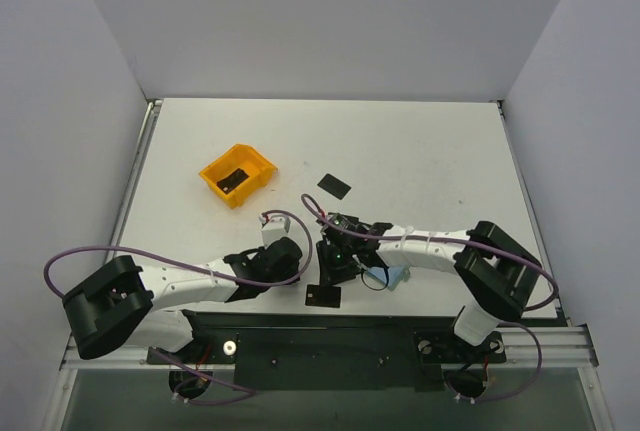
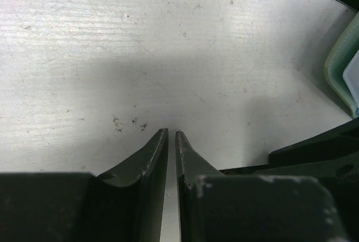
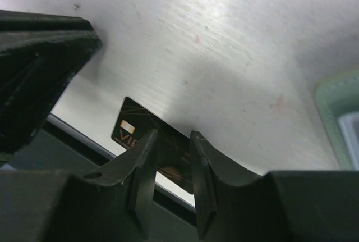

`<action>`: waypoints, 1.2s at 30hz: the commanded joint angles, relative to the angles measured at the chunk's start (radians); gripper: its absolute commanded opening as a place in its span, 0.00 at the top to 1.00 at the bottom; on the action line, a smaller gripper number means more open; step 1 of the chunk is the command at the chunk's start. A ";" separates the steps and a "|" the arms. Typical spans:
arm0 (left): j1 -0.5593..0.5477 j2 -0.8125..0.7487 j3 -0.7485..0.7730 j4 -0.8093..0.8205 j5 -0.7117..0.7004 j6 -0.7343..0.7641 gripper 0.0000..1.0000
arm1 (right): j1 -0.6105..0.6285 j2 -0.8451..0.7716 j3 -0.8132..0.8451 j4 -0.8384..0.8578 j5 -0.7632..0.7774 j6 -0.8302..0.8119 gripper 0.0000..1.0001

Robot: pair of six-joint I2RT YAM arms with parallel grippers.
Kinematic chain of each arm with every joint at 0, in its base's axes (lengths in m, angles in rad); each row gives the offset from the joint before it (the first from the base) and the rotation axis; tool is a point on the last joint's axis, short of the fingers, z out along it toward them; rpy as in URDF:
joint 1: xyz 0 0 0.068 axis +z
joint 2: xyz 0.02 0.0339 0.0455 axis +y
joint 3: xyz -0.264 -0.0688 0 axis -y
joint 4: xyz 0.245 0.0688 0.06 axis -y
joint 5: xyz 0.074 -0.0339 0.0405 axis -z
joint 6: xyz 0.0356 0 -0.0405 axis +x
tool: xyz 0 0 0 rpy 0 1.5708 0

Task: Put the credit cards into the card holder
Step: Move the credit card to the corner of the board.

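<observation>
Black cards lie scattered: one (image 1: 335,186) mid-counter (image 1: 420,151), one by the card holder, one (image 1: 323,296) at the near edge, another in the orange bin (image 1: 238,173). Sage-green card holder (image 1: 392,275) sits beside the right gripper (image 3: 173,141), whose jaws stand slightly apart above the near-edge card, gripping nothing visible. Left gripper (image 2: 171,135) jaws are nearly closed, empty, above bare counter

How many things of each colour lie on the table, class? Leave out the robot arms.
Black cards: 4 (in the orange bin, mid-table, by the card holder, near edge)
Orange bin: 1
Green card holder: 1
Total: 6
</observation>
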 commanded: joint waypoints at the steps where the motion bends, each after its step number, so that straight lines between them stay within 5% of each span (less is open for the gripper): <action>1: 0.003 0.038 -0.005 -0.074 0.028 0.023 0.78 | 0.017 -0.034 -0.038 -0.174 0.154 0.010 0.74; 24: 0.003 0.044 0.002 -0.064 0.032 0.025 0.79 | 0.148 -0.100 -0.130 -0.079 0.054 0.126 0.73; 36: 0.000 0.078 0.000 -0.018 0.060 0.037 0.79 | 0.157 -0.175 -0.233 0.115 -0.029 0.171 0.73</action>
